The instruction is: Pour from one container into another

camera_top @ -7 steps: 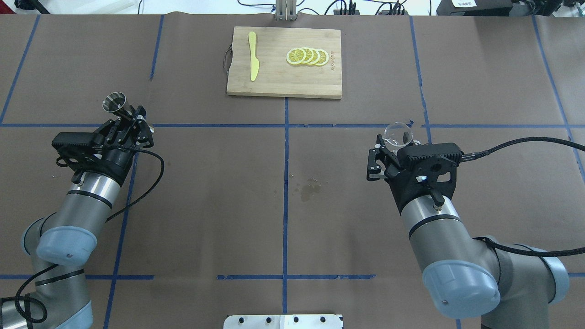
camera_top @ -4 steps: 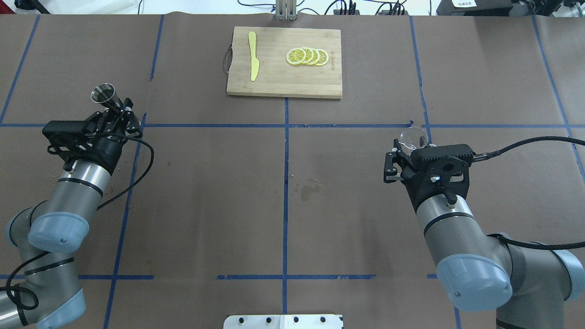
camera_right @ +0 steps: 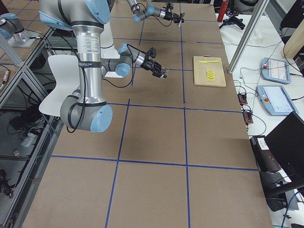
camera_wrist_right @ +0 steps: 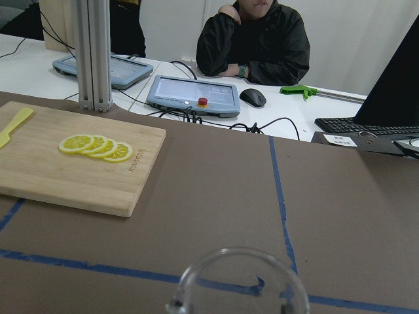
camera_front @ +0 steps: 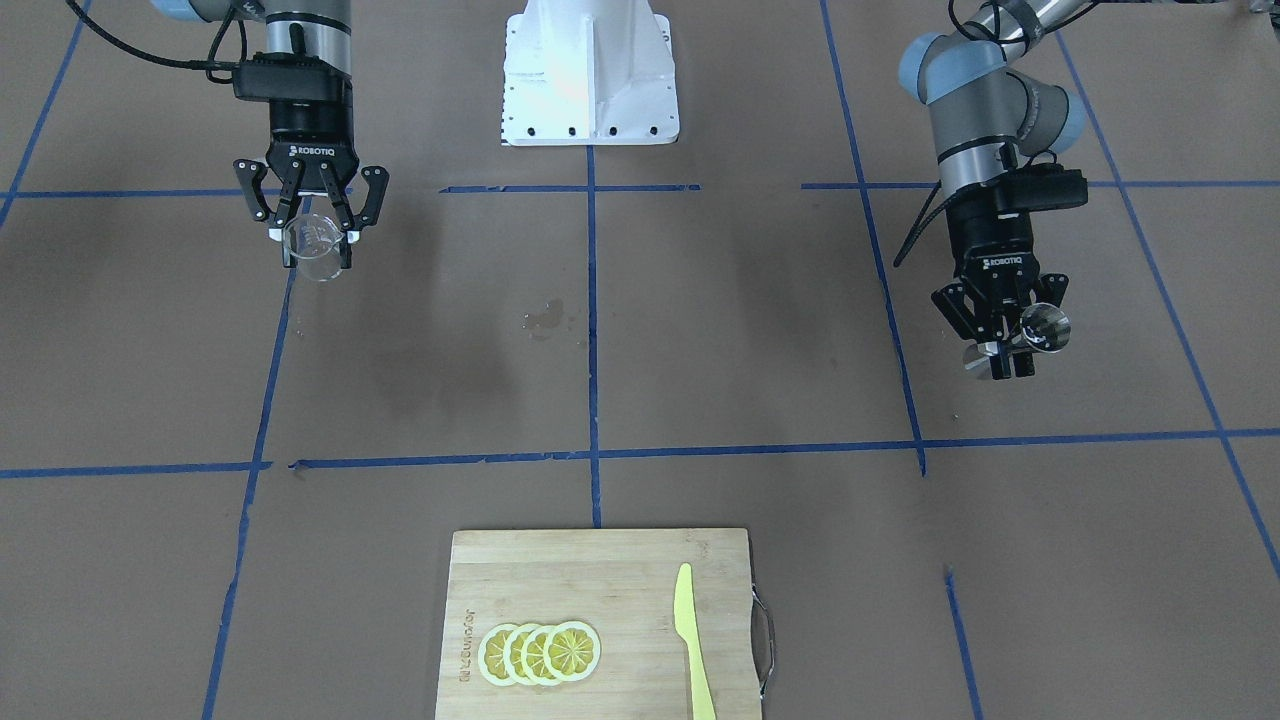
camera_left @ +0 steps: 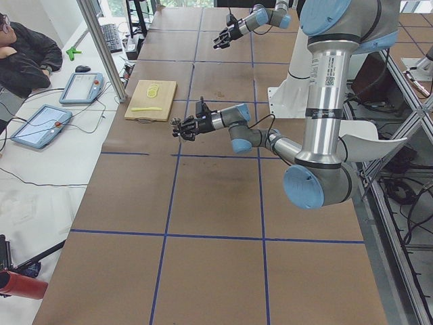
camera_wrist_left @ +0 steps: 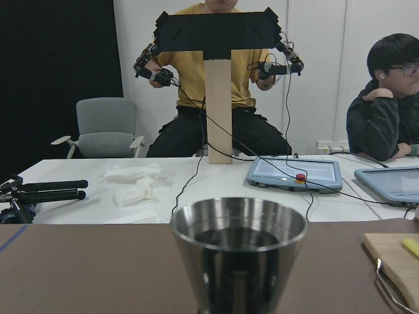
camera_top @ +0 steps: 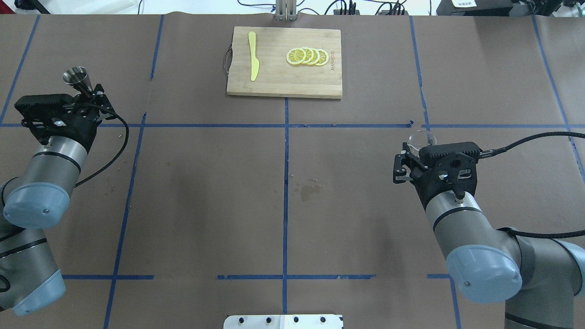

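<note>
The steel hourglass jigger [camera_top: 75, 77] stands upright in my left gripper [camera_top: 93, 97], which is shut on its waist at the table's far left. The left wrist view shows the jigger's [camera_wrist_left: 239, 255] open top cone close up. In the front view, the jigger [camera_front: 1045, 328] and the left gripper [camera_front: 1005, 358] hang above the paper. My right gripper [camera_top: 410, 153] is shut on the small clear cup [camera_top: 421, 138], right of centre. The front view shows this cup [camera_front: 315, 250] between the right gripper's [camera_front: 316, 238] fingers. Only the cup's rim [camera_wrist_right: 236, 281] shows in the right wrist view.
A wooden cutting board [camera_top: 283, 82] lies at the far middle with lemon slices [camera_top: 307, 56] and a yellow knife [camera_top: 252, 55]. A wet stain [camera_top: 310, 188] marks the brown paper near the centre. Seated people and tablets [camera_wrist_right: 193, 95] are beyond the far edge.
My left arm has carried the jigger left and farther back. My right arm has carried the clear cup to the right, so the two containers are farther apart.
</note>
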Available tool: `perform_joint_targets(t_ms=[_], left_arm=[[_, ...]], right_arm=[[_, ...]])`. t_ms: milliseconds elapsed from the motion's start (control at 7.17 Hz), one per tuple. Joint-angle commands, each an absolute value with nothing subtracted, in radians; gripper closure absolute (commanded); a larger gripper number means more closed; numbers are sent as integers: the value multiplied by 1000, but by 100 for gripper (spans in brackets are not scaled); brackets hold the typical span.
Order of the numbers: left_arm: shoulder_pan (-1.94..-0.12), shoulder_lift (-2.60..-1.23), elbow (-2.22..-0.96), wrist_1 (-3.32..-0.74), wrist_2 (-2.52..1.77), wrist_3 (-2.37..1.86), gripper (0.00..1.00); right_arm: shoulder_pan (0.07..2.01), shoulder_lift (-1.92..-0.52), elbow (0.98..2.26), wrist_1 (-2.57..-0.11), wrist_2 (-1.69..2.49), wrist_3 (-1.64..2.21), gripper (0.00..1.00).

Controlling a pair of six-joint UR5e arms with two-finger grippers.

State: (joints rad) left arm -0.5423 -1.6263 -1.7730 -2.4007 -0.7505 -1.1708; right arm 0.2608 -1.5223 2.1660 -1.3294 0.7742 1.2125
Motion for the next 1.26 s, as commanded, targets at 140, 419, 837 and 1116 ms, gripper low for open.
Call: perform_joint_targets(t_ms=[140, 419, 837, 1116], left_arm=[[-557, -1585, -1792, -2193, -753, -1397, 100], [-557, -1580, -1828, -1982, -755, -1584, 100], [-542, -1589, -1821, -1775, -753, -1877, 100], [-493, -1597, -1822, -1730, -732, -1971, 100]], right_arm=[[290, -1583, 2157, -1377, 836, 1354, 100], [290, -1582, 2158, -1456, 834, 1463, 100], [290, -1594, 2160, -1456, 834, 1465, 100], [290, -1595, 2158, -1456, 836, 1465, 100]])
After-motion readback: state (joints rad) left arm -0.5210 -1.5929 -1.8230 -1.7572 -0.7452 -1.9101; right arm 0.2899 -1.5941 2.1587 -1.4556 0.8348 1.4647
